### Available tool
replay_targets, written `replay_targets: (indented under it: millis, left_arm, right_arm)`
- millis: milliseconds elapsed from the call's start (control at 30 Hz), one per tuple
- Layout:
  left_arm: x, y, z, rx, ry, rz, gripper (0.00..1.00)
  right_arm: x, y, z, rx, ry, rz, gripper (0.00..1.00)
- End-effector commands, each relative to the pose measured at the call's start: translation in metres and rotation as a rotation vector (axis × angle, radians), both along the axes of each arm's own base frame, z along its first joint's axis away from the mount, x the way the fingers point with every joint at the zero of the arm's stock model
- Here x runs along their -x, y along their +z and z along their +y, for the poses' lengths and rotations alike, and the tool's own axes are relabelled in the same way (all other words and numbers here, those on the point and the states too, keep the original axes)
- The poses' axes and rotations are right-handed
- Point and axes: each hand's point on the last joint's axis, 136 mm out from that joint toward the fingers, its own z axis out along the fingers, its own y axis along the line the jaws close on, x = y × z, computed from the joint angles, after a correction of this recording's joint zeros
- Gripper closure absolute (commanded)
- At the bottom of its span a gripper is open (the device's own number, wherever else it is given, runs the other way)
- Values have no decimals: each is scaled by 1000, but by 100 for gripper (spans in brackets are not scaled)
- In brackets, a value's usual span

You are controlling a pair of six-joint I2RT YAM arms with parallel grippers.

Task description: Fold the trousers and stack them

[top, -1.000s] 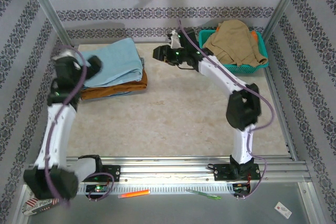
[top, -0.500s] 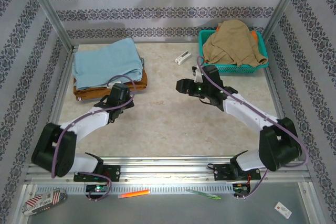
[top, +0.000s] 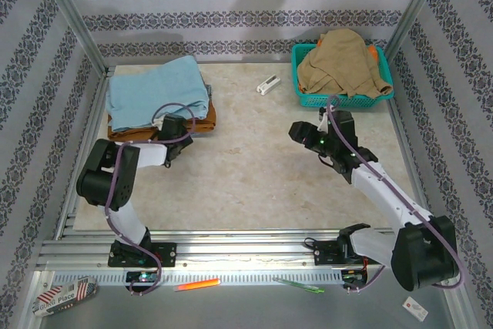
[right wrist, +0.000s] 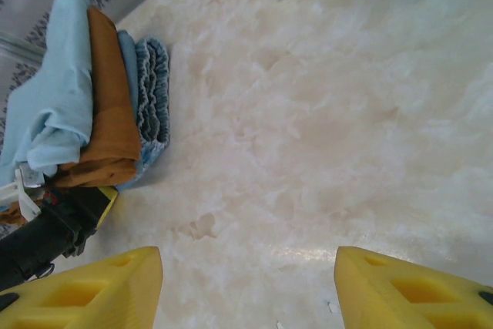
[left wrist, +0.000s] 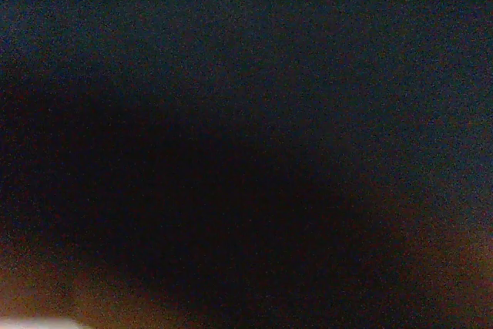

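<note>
The light sky-blue trousers (top: pixel 154 92) lie folded at the far left of the table, on top of a rust-orange garment (top: pixel 202 119). In the right wrist view the trousers (right wrist: pixel 54 105) top the stack, with the rust-orange garment (right wrist: pixel 108 113) under them. My left gripper (top: pixel 171 133) is low against the stack's near edge and is shut; its own camera is dark. I cannot tell whether any cloth is caught in it. My right gripper (top: pixel 296 129) hovers over bare table right of centre. It is open (right wrist: pixel 248 267), with nothing between its yellow fingers (right wrist: pixel 115 283).
A teal basket (top: pixel 348 99) at the far right holds a tan garment (top: pixel 343 59). A small white object (top: pixel 266 84) lies on the table at the back centre. A blue ribbed cloth (right wrist: pixel 152 86) sits at the stack's base. Metal posts frame the table.
The left arm has swung down from high at the left to the stack's near edge, and its gripper has shut. The right arm has drawn back from the far centre towards the right.
</note>
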Motion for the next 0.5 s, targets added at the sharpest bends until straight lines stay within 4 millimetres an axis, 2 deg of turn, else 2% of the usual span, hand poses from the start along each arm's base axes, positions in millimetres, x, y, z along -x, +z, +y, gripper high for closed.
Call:
replay_targets:
  millis: [0,200,333,467]
  left_arm:
    - [-19,0,62,56,208,-35,100]
    - [-56,-9,117,131,296,-15,100]
    - [-94,-2,123,190,267,-34,100]
    - [-121,7,132,194,262,-41,100]
  right_arm:
    - [8,-1,-9,29,-1,3,39]
    - [12,4,-23,37,-19,4,39]
    - [9,8,-23,23,-26,-1,39]
    - [1,13,-20,17,-18,-3,39]
